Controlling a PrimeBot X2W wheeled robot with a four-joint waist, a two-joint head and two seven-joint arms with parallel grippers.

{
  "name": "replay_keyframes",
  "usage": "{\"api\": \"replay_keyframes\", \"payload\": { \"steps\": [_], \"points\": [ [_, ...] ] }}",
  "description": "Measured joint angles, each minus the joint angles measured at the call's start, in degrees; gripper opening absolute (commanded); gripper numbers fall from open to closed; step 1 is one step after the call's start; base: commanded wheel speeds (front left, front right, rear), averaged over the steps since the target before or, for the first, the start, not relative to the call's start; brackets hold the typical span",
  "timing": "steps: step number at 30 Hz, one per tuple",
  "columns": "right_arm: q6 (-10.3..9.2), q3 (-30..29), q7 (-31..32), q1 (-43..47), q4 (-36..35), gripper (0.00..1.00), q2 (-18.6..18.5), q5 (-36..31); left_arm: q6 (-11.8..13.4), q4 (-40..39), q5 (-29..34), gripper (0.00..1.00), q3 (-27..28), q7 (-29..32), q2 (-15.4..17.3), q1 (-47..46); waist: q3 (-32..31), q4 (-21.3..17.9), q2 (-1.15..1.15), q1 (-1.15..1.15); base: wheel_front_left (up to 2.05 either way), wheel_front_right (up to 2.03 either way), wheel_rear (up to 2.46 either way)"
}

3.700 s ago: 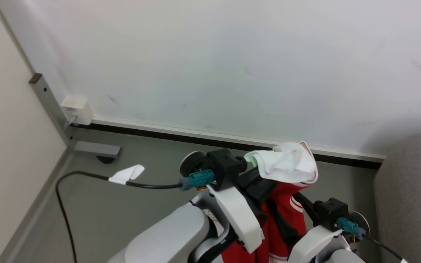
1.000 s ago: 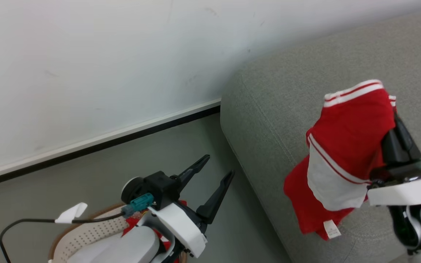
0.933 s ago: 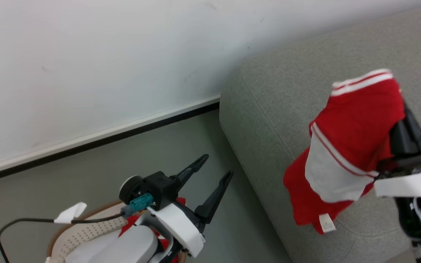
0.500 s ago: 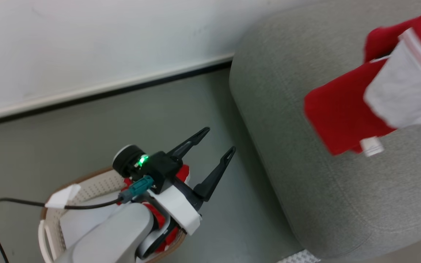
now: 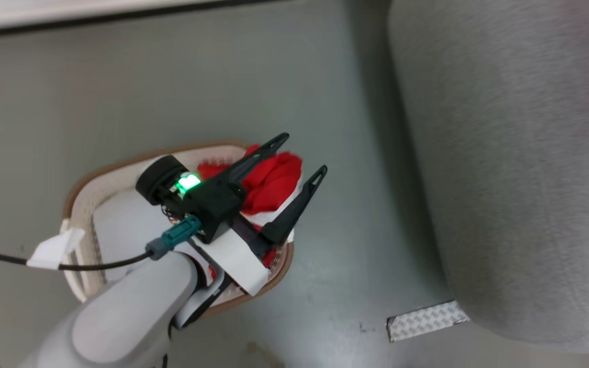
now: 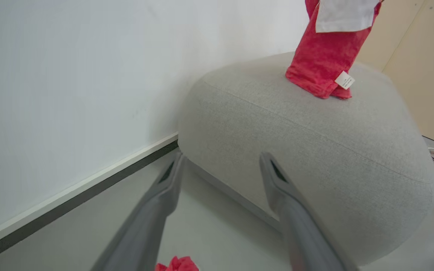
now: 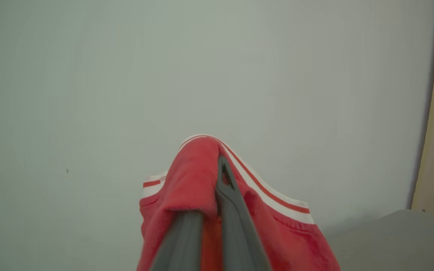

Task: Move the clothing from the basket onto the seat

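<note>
Grey floor meets a white wall, and the basket (image 5: 115, 168) stands on that floor near the rounded end of the seat (image 5: 504, 153), with a bare strip of floor between them. Red clothing (image 5: 271, 179) lies bunched at the basket's end nearest the seat, beside a pale pad (image 5: 115, 225) that covers the rest of the bottom.

Above that heap hangs the left gripper (image 5: 304, 152), jaws spread wide and empty, fingers pointing toward the seat rather than down into the basket. The left wrist view looks between them at the seat's flank.

The right gripper (image 7: 217, 180) has its jaws pinched tight on a fold of another red garment (image 7: 187, 180) close to its white-striped hem, and the cloth drapes over both fingers. From the left wrist view that garment (image 6: 322, 56) hangs over the top of the seat (image 6: 296, 128). Whether its lower end touches the fabric I cannot tell.

The clothing looks light, limp and not slippery. It should sag into a long tail once lifted, and a trailing end could catch on the basket's rim. The best hold is probably the raised crest of the heap, taking a thick fold deep between the jaws and keeping clear of the pad.
</note>
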Motion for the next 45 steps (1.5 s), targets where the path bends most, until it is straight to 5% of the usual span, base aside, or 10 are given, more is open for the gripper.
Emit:
{"api": "replay_keyframes", "payload": {
  "steps": [16, 18, 19, 20, 36, 45],
  "points": [
    [0.00, 13.3, 15.2, 3.4, 24.3, 0.04, 4.3, -6.5, 0.3, 0.8, -0.8, 1.00, 0.4, -1.0, -0.1, -0.2, 2.6, 4.2, 0.00, 0.00, 0.00, 0.00, 0.00],
    [0.00, 14.4, 17.0, 3.5, 26.0, 0.46, 4.3, -6.4, 0.5, 1.1, -0.9, 1.00, 0.5, -1.1, 0.0, -0.1, 2.1, 4.3, 0.00, 0.00, 0.00, 0.00, 0.00],
    [0.00, 14.7, 17.4, 3.5, 26.3, 0.96, 4.3, -6.3, 0.5, 1.2, -1.0, 1.00, 0.5, -1.1, 0.0, 0.0, 1.9, 4.2, 0.00, 0.00, 0.00, 0.00, 0.00],
    [0.00, 15.2, 18.0, 3.4, 26.7, 1.00, 4.2, -6.0, 0.5, 1.3, -1.3, 1.00, 0.5, -1.1, 0.0, 0.1, 1.6, 4.2, 0.00, 0.00, 0.00, 0.00, 0.00],
    [0.00, 26.5, 33.2, 7.4, 25.0, 1.00, -1.5, -5.9, 1.3, 7.1, -6.0, 1.00, 0.9, -3.7, -3.4, 7.4, -11.9, 4.0, 0.00, -0.02, 0.00, 0.00, 0.00],
    [0.00, 27.1, 38.0, 12.4, 10.5, 1.00, -5.3, -4.8, 2.1, 8.9, -7.7, 1.00, 2.8, -4.4, -5.7, 13.5, -23.2, 4.6, 0.00, -0.03, 0.00, 0.00, 0.00]
  ]
}}
